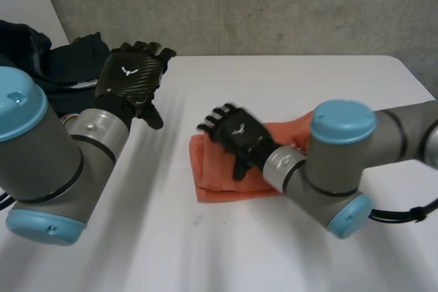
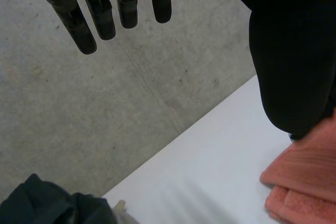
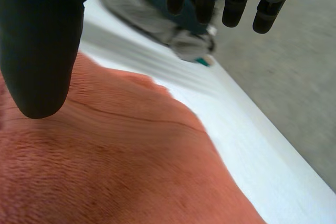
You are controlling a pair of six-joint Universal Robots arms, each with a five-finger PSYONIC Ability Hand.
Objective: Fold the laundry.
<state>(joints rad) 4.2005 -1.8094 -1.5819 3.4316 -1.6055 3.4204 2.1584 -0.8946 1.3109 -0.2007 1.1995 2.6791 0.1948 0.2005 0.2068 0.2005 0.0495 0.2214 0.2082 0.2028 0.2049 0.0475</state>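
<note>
A folded orange towel [image 1: 222, 176] lies near the middle of a white surface [image 1: 274, 87], a little toward the robot's right side. It is a thick, ribbed cloth doubled over on itself, with its layered edges showing at one end.

The right hand [image 1: 236, 138] is over the towel's far left part, palm down, and its grey arm [image 1: 342, 162] reaches in across the rest of the cloth. In its wrist view the fingers [image 3: 233, 3] are straight and spread out past the towel's edge, and the thumb [image 3: 42, 40] hangs apart from them above the orange weave. The hand is wide open and has hold of nothing. The palm floats just above the towel.

The left hand [image 1: 130, 76] is well apart from the towel, lifted off the surface near its far left corner, with the back of the hand facing us. Its fingers [image 2: 79, 24] are straight and slightly fanned, the thumb [image 2: 294, 51] is held out to the side, and nothing is between them, so this hand is open and empty too. Its thick arm [image 1: 41, 148] fills the near left.

A heap of dark clothes [image 1: 41, 59] sits at the far left corner of the surface, just to the left of the left hand. A concrete wall [image 1: 274, 5] stands behind.
</note>
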